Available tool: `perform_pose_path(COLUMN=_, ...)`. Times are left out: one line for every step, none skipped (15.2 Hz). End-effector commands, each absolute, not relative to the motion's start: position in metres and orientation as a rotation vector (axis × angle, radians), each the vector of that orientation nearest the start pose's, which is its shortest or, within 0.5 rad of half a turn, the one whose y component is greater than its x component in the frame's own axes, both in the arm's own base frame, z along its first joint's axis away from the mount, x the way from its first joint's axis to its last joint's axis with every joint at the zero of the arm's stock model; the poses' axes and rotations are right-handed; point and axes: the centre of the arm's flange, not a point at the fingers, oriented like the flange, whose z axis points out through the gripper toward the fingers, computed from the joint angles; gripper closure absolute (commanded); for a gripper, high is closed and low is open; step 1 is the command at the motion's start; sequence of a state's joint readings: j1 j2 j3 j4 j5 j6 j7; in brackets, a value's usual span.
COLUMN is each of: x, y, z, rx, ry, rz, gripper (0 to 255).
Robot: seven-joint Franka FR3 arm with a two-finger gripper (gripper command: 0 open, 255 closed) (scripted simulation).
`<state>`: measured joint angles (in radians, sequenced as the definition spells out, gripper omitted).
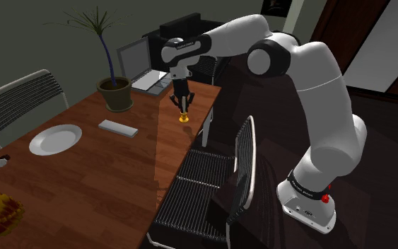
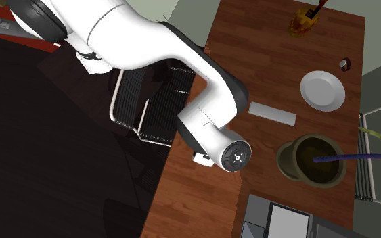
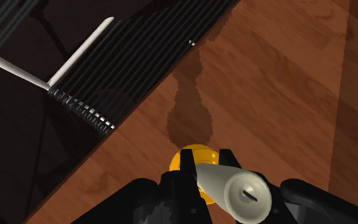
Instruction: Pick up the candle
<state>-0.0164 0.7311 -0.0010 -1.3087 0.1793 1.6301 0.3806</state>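
- A white robot arm reaches down over a brown wood-grain surface to a candle that stands close to the surface's edge, just above a black slatted chair.
- From the wrist, the candle is a pale cream taper with a small wick at its tip. It rises out of a rounded golden-yellow holder whose shadow joins it on the wood, so it looks not yet lifted.
- The black gripper is closed around the taper, and its fingers press against the sides just above the holder.
- Handling, as a guess: light and stiff, but a slim taper is smooth, a bit slippery and could snap or mark under a hard squeeze.
- The low hold near the holder seems sensible. Whether the holder is fixed to the taper cannot be told, so it might stay behind.
- There are small markings on the arm's wrist and near its base, too small to read. The candle has no label.
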Motion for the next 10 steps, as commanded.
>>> perform_pose_path(x=0.691, y=0.006, z=0.292, rx=-2.901, ry=0.657, rz=0.656, gripper=255)
perform_pose_path(x=0.691, y=0.006, z=0.297, rx=-2.901, ry=0.657, rz=0.656, gripper=255)
perform_pose_path(x=0.691, y=0.006, z=0.303, rx=-2.901, ry=0.657, rz=0.656, gripper=255)
perform_pose_path(x=0.691, y=0.006, z=0.308, rx=-2.901, ry=0.657, rz=0.656, gripper=255)
perform_pose_path(x=0.691, y=0.006, z=0.313, rx=-2.901, ry=0.657, rz=0.656, gripper=255)
perform_pose_path(x=0.691, y=0.006, z=0.318, rx=-2.901, ry=0.657, rz=0.656, gripper=255)
perform_pose_path(x=0.691, y=0.006, z=0.324, rx=-2.901, ry=0.657, rz=0.656, gripper=255)
perform_pose_path(x=0.691, y=0.006, z=0.329, rx=-2.901, ry=0.657, rz=0.656, gripper=255)
perform_pose_path(x=0.691, y=0.006, z=0.33, rx=-2.901, ry=0.657, rz=0.656, gripper=255)
perform_pose_path(x=0.691, y=0.006, z=0.33, rx=-2.901, ry=0.657, rz=0.656, gripper=255)
